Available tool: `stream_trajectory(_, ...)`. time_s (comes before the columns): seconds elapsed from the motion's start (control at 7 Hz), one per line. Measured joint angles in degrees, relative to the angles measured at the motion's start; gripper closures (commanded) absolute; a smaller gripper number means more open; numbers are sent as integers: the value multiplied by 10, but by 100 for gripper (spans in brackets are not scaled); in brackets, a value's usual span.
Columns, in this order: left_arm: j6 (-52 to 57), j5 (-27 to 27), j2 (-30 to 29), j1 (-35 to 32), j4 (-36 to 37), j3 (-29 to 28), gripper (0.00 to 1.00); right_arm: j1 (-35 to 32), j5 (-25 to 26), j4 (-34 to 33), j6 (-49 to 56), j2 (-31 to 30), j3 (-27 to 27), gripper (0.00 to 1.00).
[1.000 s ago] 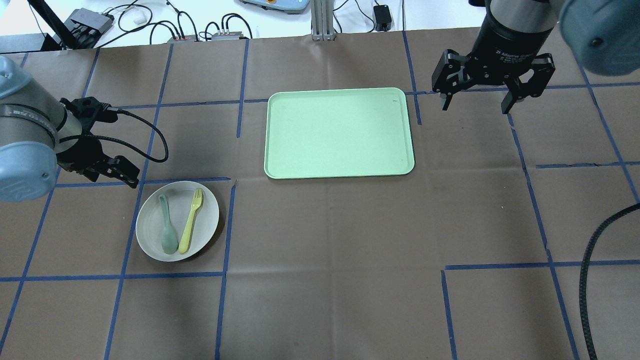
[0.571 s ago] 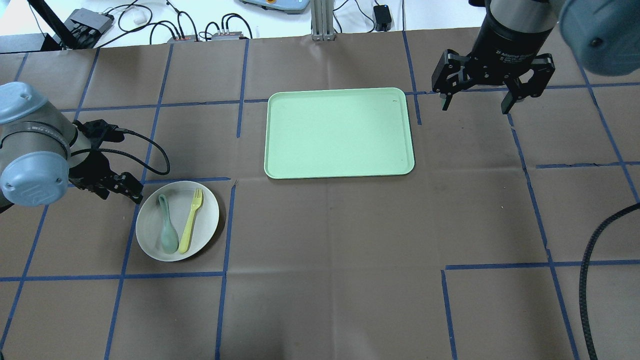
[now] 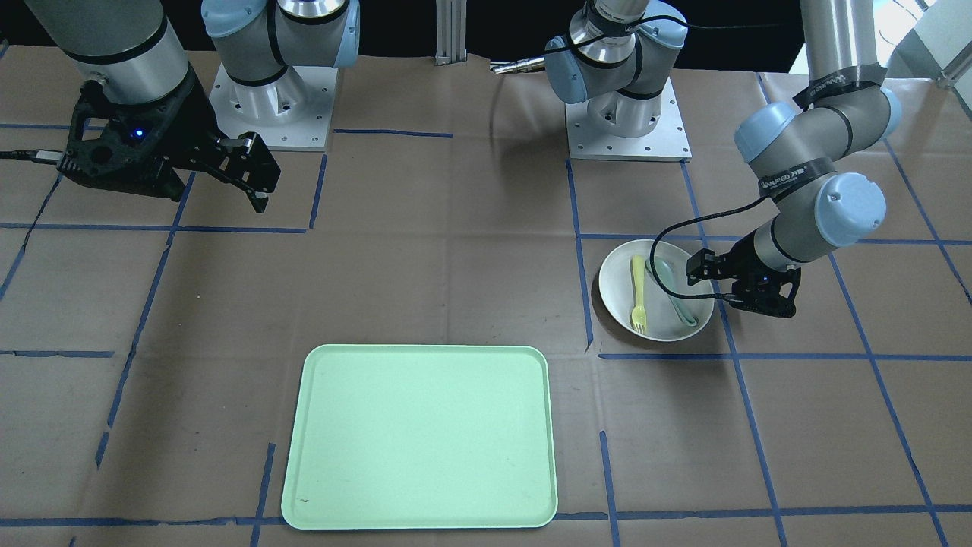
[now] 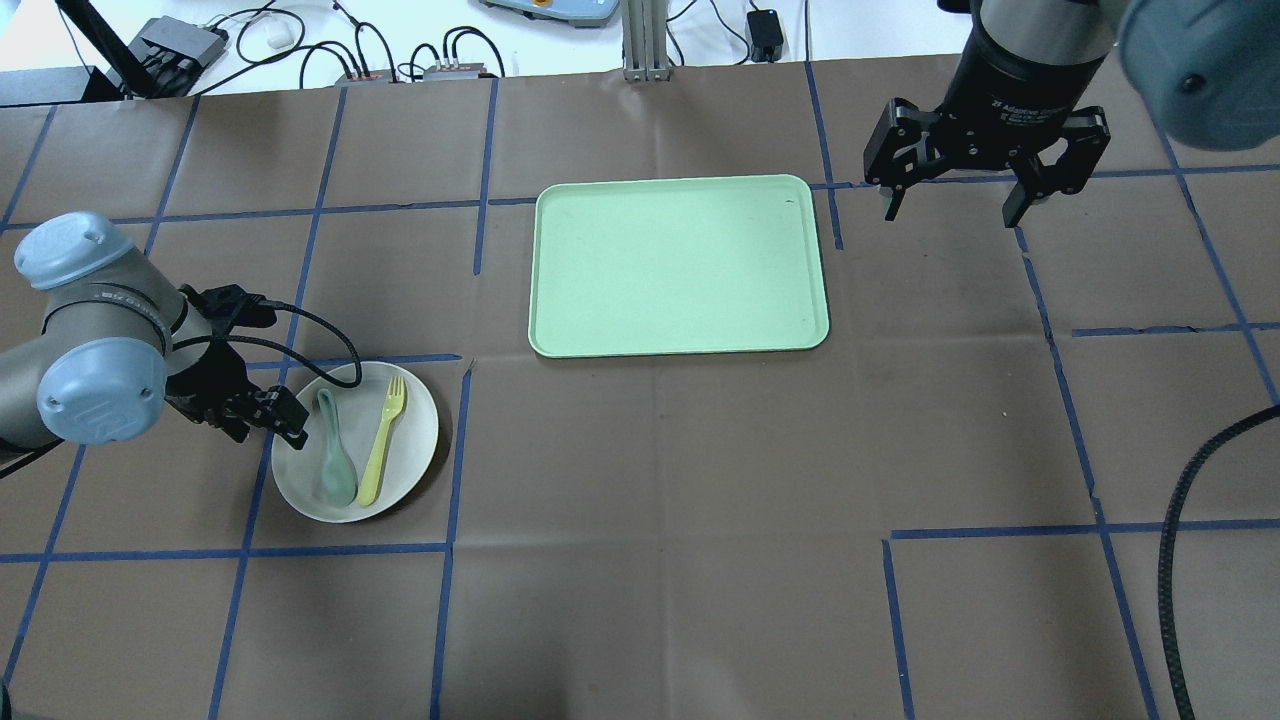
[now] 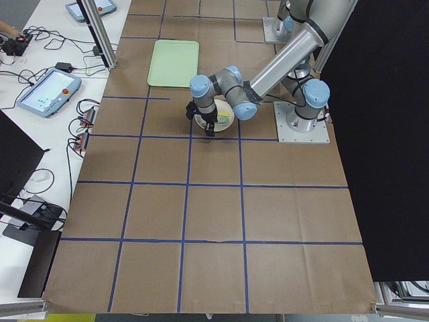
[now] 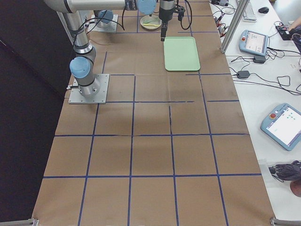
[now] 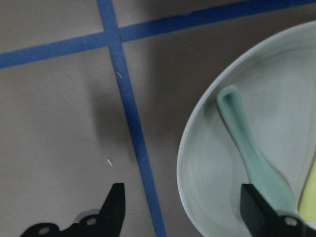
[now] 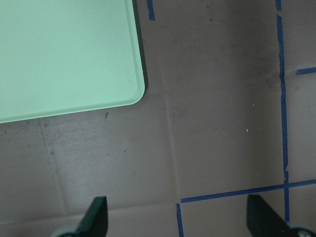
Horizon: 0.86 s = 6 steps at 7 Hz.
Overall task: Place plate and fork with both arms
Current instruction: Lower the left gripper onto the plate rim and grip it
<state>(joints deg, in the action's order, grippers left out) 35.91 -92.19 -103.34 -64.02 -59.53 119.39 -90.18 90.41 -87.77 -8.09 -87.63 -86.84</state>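
1. The left claw (image 4: 268,430), fingers apart, straddles the rim of the plate (image 4: 412,440) at the overhead view's lower left, likely to pinch it.
2. The fork (image 4: 383,440) lies inside the plate, beside a spoon (image 4: 335,470).
3. The right claw (image 4: 955,205), also spread, hovers empty over the counter (image 4: 700,500) at upper right, probably waiting.

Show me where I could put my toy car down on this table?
The light-green tray is bare all over. So is the brown paper between tray and plate, and the wide stretch nearer the robot. Crowded: the plate holds the fork and a spoon, the left gripper open over its rim. The right gripper hangs open past the tray's right edge.
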Motion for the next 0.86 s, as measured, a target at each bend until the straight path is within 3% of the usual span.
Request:
stream_trajectory(0.29,-3,-1,-9,0,-1,0,45,0,0,0,0,0,0,0)
stream_trajectory(0.43,-5,-1,-14,0,-1,0,57,0,0,0,0,0,0,0)
stream_trajectory(0.71,-19,-1,-21,0,-1,-1,95,0,0,0,0,0,0,0)
stream_trajectory(0.86,-31,-1,-22,0,-1,-1,100,0,0,0,0,0,-1,0)
